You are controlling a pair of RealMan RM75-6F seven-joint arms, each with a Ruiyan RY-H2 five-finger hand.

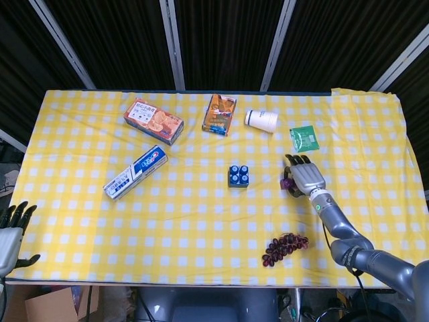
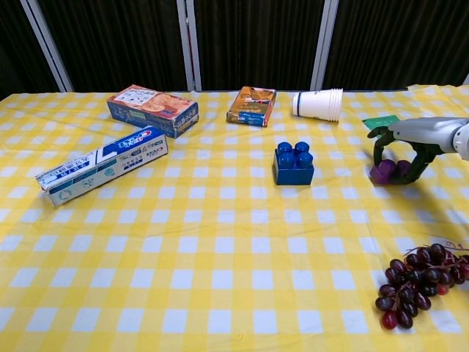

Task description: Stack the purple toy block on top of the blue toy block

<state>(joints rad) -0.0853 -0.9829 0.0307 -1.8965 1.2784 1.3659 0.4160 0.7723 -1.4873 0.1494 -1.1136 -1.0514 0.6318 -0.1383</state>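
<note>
The blue toy block (image 1: pixel 238 176) (image 2: pixel 293 163) stands studs-up near the middle of the yellow checked table (image 1: pixel 201 221). To its right, my right hand (image 1: pixel 305 176) (image 2: pixel 401 145) reaches down over the purple toy block (image 1: pixel 287 182) (image 2: pixel 387 173). Its fingers curl around the block from both sides and grip it. The block looks slightly tilted and sits at or just above the cloth. My left hand (image 1: pixel 10 231) hangs off the table's front left corner with its fingers apart, holding nothing.
A bunch of dark grapes (image 2: pixel 414 284) lies front right, below the right hand. A toothpaste box (image 2: pixel 102 164) lies on the left, and a biscuit box (image 2: pixel 152 108), snack box (image 2: pixel 251 105), lying paper cups (image 2: pixel 319 104) and a green packet (image 1: pixel 304 138) line the far side.
</note>
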